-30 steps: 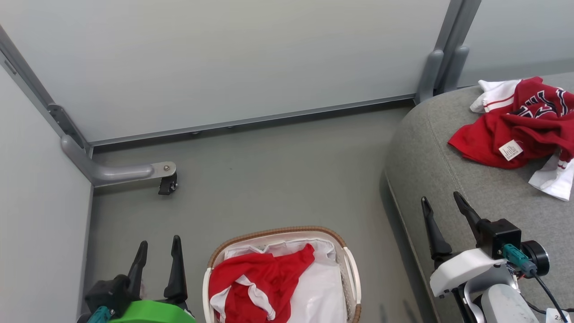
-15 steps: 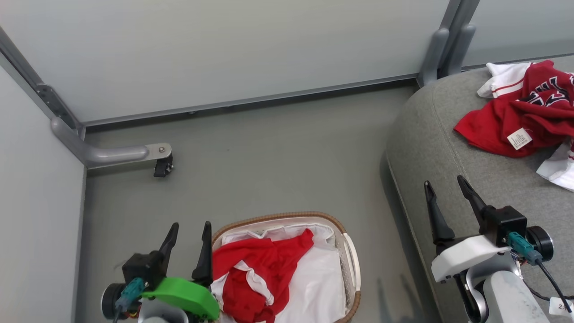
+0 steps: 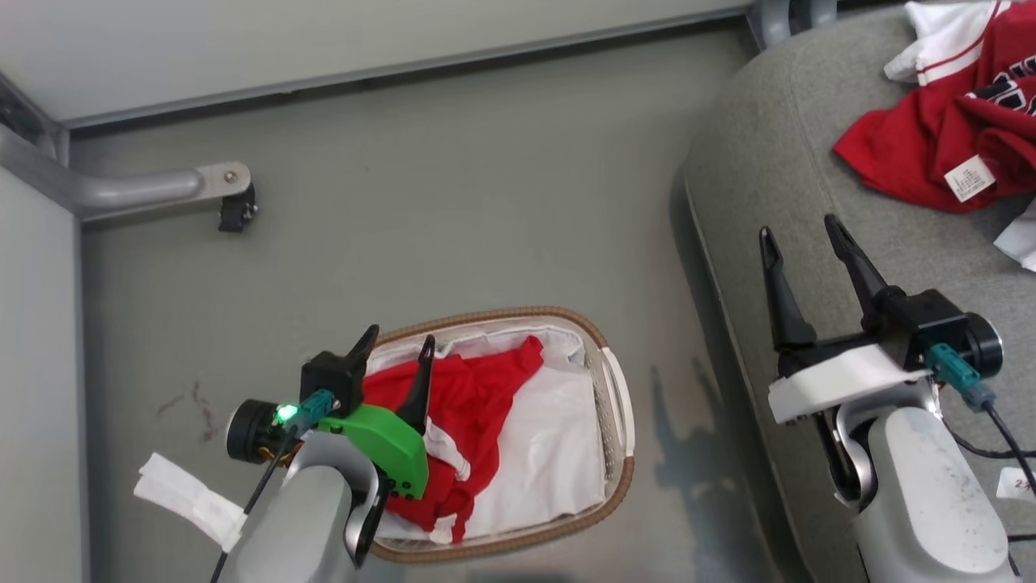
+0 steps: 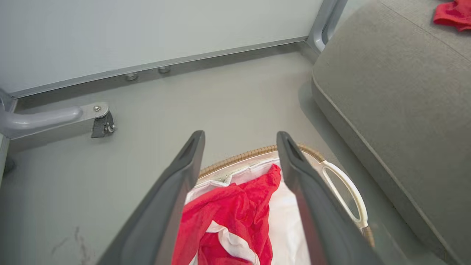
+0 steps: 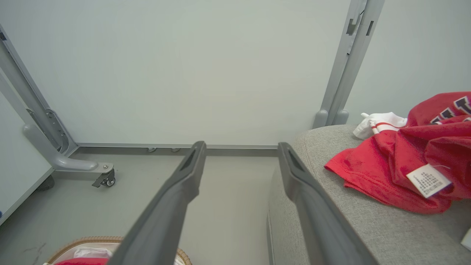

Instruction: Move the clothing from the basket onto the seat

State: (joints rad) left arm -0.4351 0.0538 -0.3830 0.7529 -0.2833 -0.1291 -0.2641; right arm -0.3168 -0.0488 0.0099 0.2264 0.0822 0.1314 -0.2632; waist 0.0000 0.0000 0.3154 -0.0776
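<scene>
Along the right of the head view, beside the bare grey floor (image 3: 445,178), the grey seat (image 3: 769,162) is taking up the whole side, its rounded edge curving down toward the robot. The oval basket (image 3: 619,389) is standing on the floor near the seat's edge without touching it, its brown woven rim facing up and its white liner (image 3: 550,437) showing inside. The red jersey (image 3: 914,154) is lying crumpled on the far part of the seat, with white trim and dark lettering uppermost. The red shorts (image 3: 477,380) are lying bunched in the left half of the basket, on the liner, with a white stripe showing. The left gripper (image 3: 400,335) is hovering over the basket's left rim, above the shorts, its jaws standing wide apart and holding nothing. The right gripper (image 3: 797,226) is hanging above the seat's near edge, well apart from the jersey, its jaws also spread and empty. The white tag (image 3: 970,178) is sticking out at the jersey's near hem.
</scene>
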